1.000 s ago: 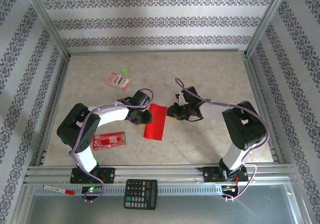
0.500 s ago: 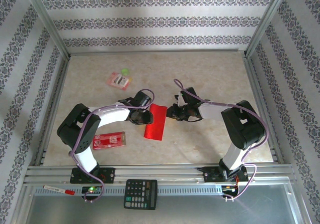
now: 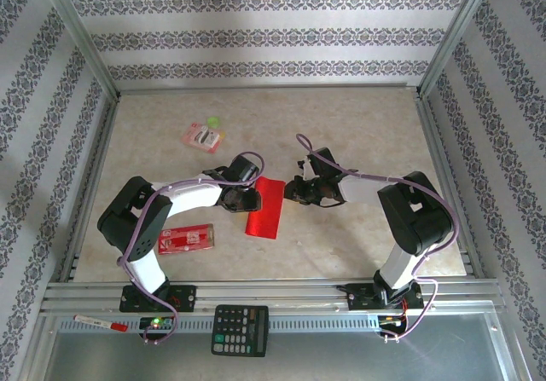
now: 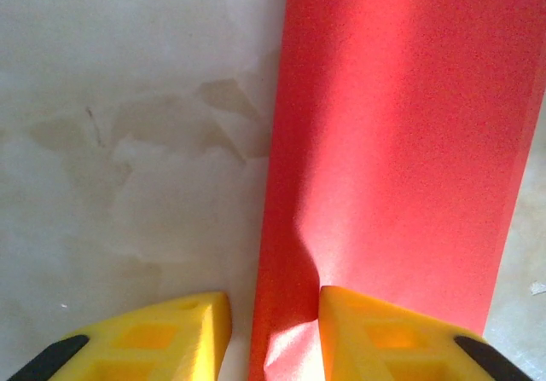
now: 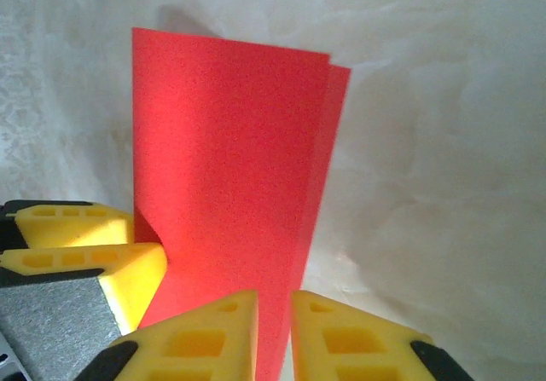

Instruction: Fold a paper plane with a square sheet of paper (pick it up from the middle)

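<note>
Scarcely anything has shifted in the top view except the right gripper (image 3: pixel 290 192), which has crept toward 9 o'clock while its yellow fingers drew closer. At the left, the left gripper (image 4: pixel 273 303) stands with fingers spread, straddling the 9 o'clock long edge of the thin, plain bright red sheet of paper (image 4: pixel 401 142), one finger resting on top. The sheet of paper lies mid-table between the arms, doubled into a long rectangle running from 1 to 7 o'clock. It looks featherlight, limp and quick to crease, so an edge is the place to take it, gently. The right gripper's fingers sit nearly together around the open 3 o'clock edge, where the two layers are slightly offset. I cannot tell whether they bite.
</note>
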